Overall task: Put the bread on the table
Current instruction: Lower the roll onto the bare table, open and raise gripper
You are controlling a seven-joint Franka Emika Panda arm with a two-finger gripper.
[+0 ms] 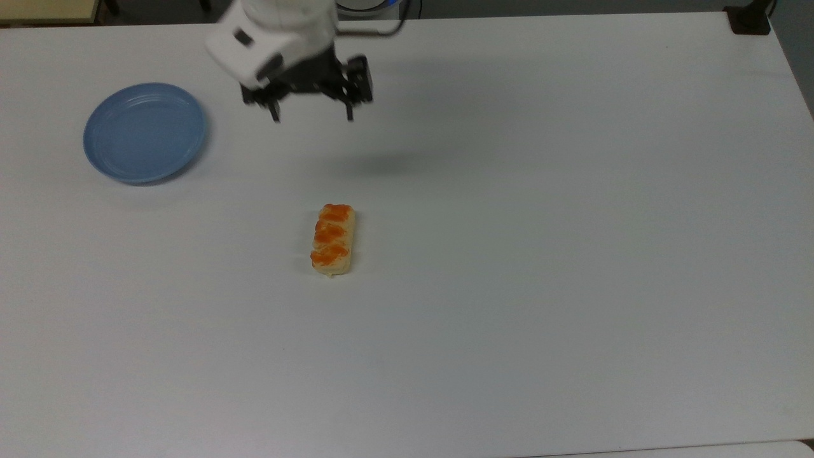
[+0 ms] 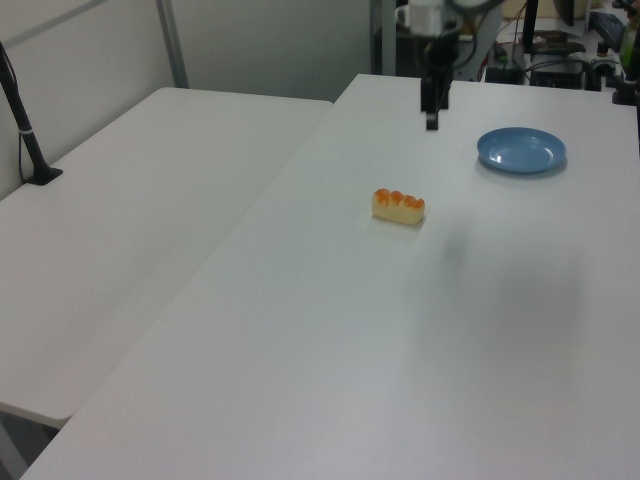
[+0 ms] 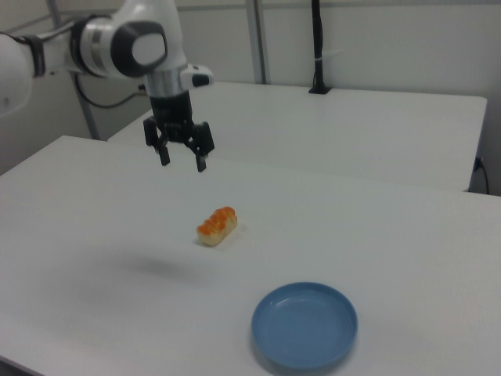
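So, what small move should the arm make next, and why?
Probably back down over the bread to grasp it. The bread still lies on the table, apart from the blue plate, and the gripper hangs open and empty above the tabletop, so the task doesn't look done.

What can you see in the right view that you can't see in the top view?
The right view alone takes in the robot's white arm rising above the tool, a second white table behind, and a black pole standing on that second table. The top view alone looks straight down, so the whole table spreads out like a map, with a black block at its far corner. Both show the bread lying flat on the table, the blue plate with nothing on it, and the tool open in the air, holding nothing.
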